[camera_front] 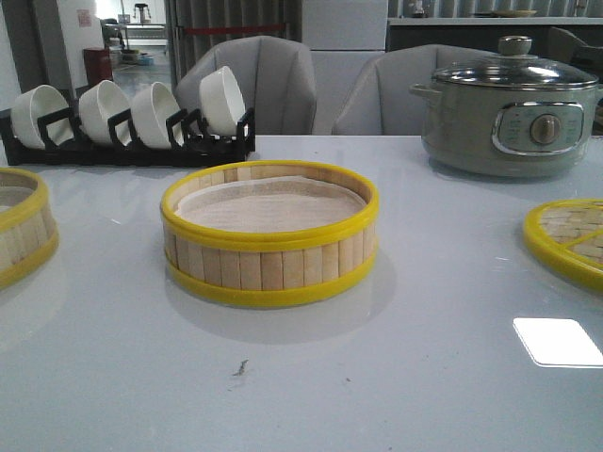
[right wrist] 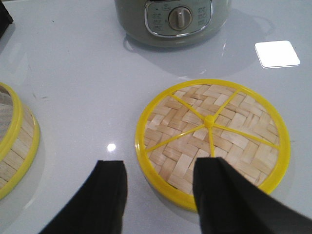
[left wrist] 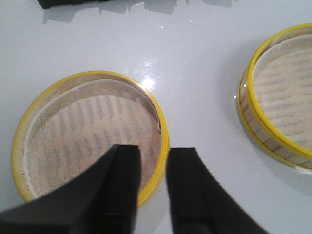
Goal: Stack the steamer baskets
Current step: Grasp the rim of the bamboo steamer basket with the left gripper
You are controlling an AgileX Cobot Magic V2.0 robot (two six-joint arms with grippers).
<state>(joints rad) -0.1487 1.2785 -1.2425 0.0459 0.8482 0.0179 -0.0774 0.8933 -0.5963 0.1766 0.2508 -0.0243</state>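
- One steamer basket is sitting in the middle of the white table, and a white liner is lying inside it.
- A second steamer basket is sitting at the left edge of the front view, well apart from the middle one, and only part of it is showing there.
- The left gripper is hanging over that second basket, which is showing whole in the left wrist view.
- Its two black fingers are standing apart, one over the inside of the basket and one outside its yellow rim, and they are not touching it.
- The middle basket is showing at the side of the left wrist view too.
- The flat woven lid with yellow spokes is lying on the table on the right side, near the grey cooker.
- The right gripper is hanging over the edge of the lid with its fingers wide apart and nothing between them.
- Four white bowls are standing on edge in a black rack at the back left.
- Grey chairs are standing behind the table.
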